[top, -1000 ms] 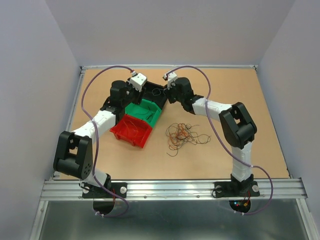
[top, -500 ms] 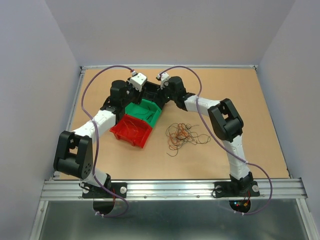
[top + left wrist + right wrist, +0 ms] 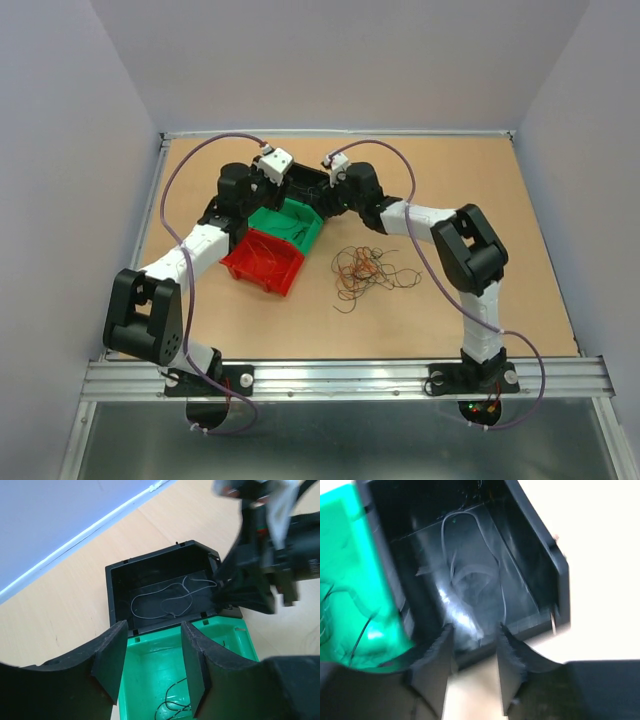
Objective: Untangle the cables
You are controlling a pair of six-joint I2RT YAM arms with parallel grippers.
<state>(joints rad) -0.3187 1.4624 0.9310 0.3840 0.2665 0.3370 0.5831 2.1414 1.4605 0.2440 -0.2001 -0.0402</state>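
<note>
Since it seems meant for grey wires, the black bin (image 3: 111, 595) near the table's (image 3: 520, 200) far edge holds one thin wire (image 3: 160, 602). The right gripper (image 3: 473, 632) above it looks spread and empty, though that view is blurry. The left gripper (image 3: 152, 630) hangs spread nearby. The cables (image 3: 368, 268) lie tangled mid-table.

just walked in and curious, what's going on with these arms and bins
A tangle of thin wires is being sorted into bins. The left claw and right claw hover open and empty at the black bin, which holds one wire. The green bin has some too; the tangle lies on the table.
</note>
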